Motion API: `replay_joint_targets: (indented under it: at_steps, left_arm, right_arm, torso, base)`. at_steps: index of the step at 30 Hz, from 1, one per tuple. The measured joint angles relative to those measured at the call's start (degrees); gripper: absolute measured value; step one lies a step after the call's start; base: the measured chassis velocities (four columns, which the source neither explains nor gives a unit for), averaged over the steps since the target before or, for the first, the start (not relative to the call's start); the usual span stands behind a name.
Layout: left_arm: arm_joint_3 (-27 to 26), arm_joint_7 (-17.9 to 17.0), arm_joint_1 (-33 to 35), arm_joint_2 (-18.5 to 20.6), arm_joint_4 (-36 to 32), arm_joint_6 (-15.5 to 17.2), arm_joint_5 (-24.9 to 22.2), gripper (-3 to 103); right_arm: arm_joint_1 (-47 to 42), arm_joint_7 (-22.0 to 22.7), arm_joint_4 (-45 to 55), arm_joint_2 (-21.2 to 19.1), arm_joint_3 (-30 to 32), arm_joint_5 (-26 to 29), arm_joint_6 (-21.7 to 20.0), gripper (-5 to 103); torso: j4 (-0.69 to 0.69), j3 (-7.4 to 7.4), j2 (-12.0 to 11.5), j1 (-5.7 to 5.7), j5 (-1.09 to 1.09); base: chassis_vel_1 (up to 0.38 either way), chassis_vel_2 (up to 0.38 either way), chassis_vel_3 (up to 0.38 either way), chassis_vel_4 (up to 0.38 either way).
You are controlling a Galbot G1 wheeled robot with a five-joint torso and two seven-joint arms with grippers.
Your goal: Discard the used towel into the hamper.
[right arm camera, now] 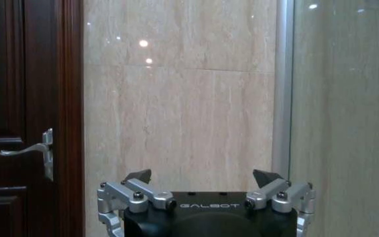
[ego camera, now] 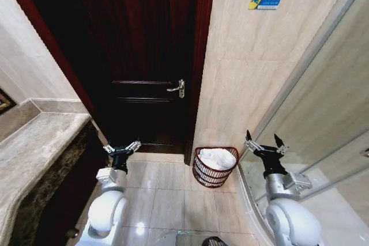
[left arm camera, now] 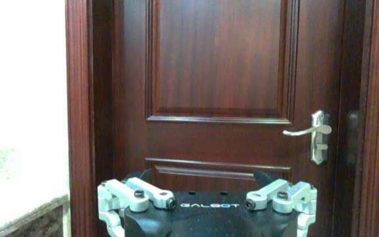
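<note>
Pale glossy floor tiles [ego camera: 167, 200] carry the hamper [ego camera: 214, 168], a round dark red-brown wire basket that stands at the foot of the beige wall, just beside the dark wooden door frame. A crumpled white towel [ego camera: 217, 158] fills its open top. A bright ceiling light reflects off the tiles near the robot's base.

We face a dark wooden door [ego camera: 147, 56] with a silver lever handle [ego camera: 177, 89]. Beige marble walls [ego camera: 253, 67] flank it, pale floor tiles [ego camera: 167, 200] gleaming below.
</note>
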Motion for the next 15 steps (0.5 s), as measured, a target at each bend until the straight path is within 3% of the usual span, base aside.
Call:
replay_joint_targets:
  at_steps: [15]
  left_arm:
    - [-0.04,-0.04,0.40,-0.87,-0.15,-0.18,0.41,100]
  right_arm:
    - [-1.61,-0.93,-0.01,-0.07,0.03,-0.67,0.83,100]
  torso:
    - [0.00,2.56,4.76,2.19,0.00]
  base:
    - [0.000,0.000,0.000,0.000]
